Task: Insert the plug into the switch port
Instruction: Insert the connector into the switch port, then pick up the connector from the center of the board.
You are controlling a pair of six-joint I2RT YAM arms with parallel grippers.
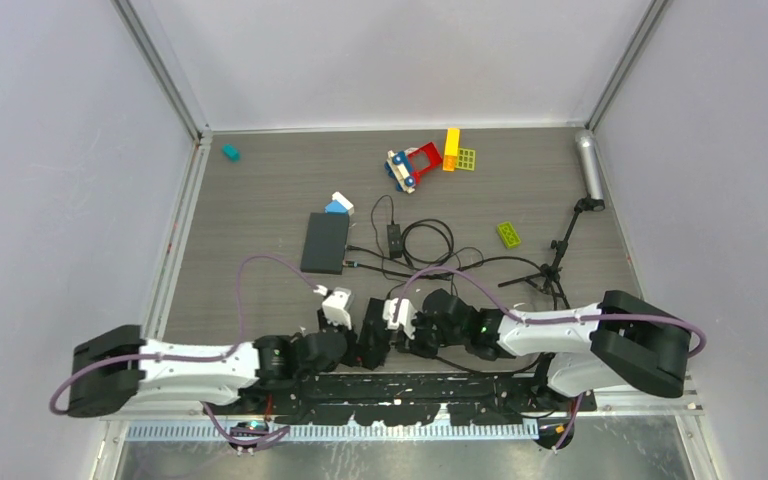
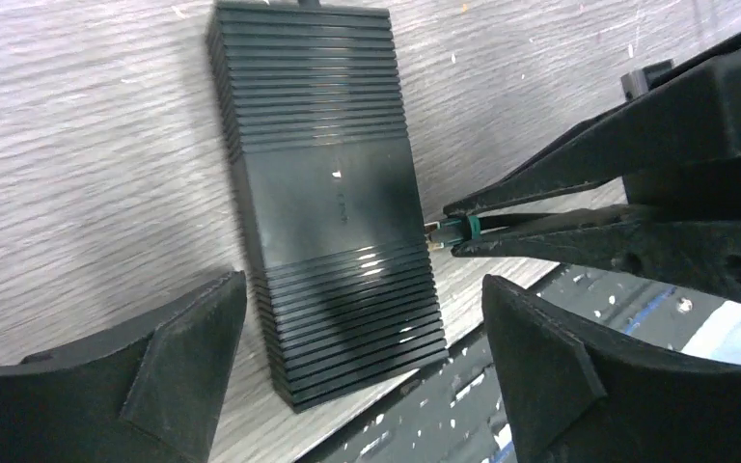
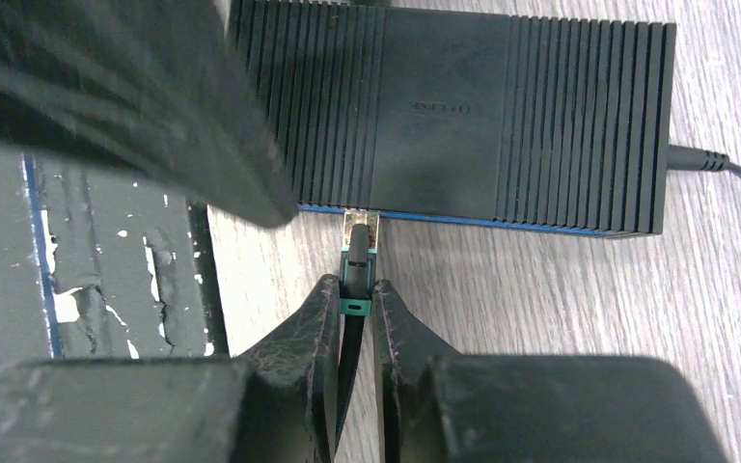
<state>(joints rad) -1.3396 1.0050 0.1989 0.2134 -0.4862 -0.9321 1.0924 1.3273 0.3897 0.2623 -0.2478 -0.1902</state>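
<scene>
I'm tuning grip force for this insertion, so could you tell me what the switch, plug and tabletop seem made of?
Switch: likely moulded plastic, satin black; fine ribs catch soft highlights.
Plug: pale tip with metallic glints, dark rubbery-looking boot, green band.
Tabletop: grey wood-grain, matte, probably laminate, though the look leaves that open.

walls: 3 plain pale-grey panels (image 1: 400, 60) | corners: 2 metal posts (image 1: 160, 70) | table (image 1: 260, 190): grey wood-grain top | light: even, probably overhead
</scene>
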